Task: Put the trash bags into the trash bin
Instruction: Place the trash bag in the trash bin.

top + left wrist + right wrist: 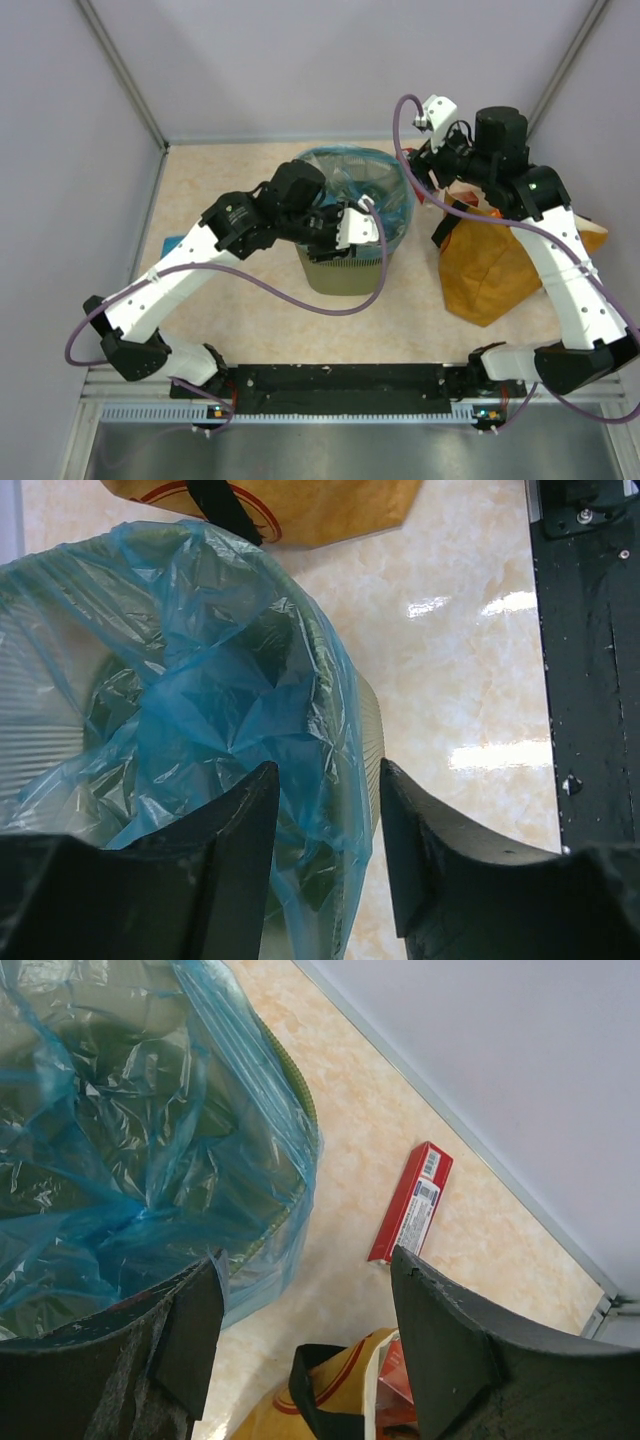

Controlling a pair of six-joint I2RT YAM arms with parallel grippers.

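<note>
The olive-green mesh trash bin (pixel 340 275) stands mid-table, lined with a big crinkly light-blue trash bag (pixel 350 170) draped over its rim. My left gripper (pixel 368 222) is open and straddles the bin's near-right rim. In the left wrist view the bag film (pixel 200 680) and the bin wall (pixel 370 730) lie between the fingers (pixel 240 830). My right gripper (pixel 418 178) is open and empty, just right of the bin. In its wrist view the bag (pixel 120 1140) touches the left finger (pixel 190 1330). A small flat blue piece (pixel 172 242) lies far left, partly hidden by the left arm.
A mustard-orange sack with black handles (pixel 490 265) lies right of the bin, under the right arm, and shows below the right gripper (pixel 260 1415). A flat red box (pixel 412 1200) lies near the back wall. Metal frame rails bound the table.
</note>
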